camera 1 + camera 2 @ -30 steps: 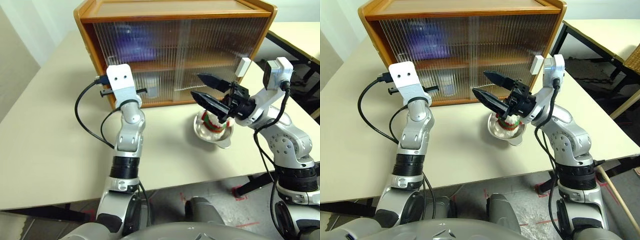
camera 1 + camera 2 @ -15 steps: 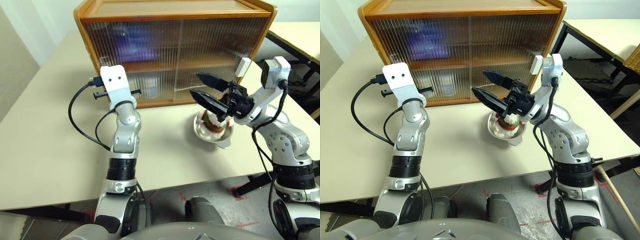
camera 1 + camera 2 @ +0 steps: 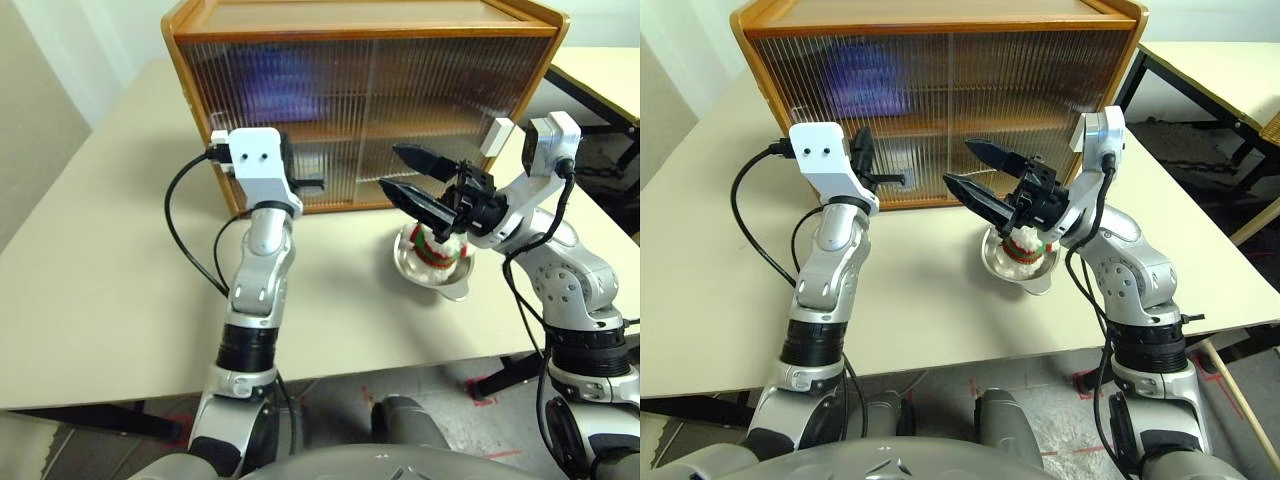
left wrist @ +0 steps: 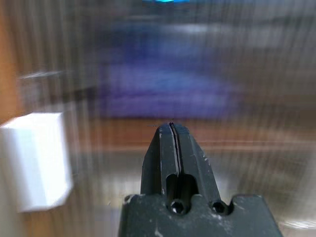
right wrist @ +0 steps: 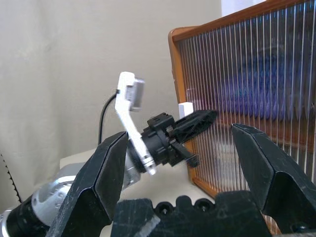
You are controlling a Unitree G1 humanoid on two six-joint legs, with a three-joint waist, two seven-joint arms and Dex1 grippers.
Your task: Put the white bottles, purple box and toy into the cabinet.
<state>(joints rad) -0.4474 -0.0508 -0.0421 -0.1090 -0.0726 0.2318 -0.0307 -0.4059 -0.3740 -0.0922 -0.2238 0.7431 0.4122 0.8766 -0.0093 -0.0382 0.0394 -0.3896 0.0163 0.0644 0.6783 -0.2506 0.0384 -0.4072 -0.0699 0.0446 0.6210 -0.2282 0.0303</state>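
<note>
Left end effector [image 4: 172, 129]: fingers pressed together, empty — at the cabinet [image 3: 360, 100] front.
Right end effector [image 3: 405, 172]: wide open, empty — above the toy [image 3: 432, 250].
Purple box [image 3: 282, 85]: inside cabinet, upper left.

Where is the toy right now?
The toy sits in the metal bowl on the table, in front of the cabinet, below the open right gripper.

A lab or test room is suggested: plain beige tables [image 3: 100, 260], bare walls [image 5: 89, 59], red tape marks on the floor [image 3: 1085, 385] beneath the tables.
</note>
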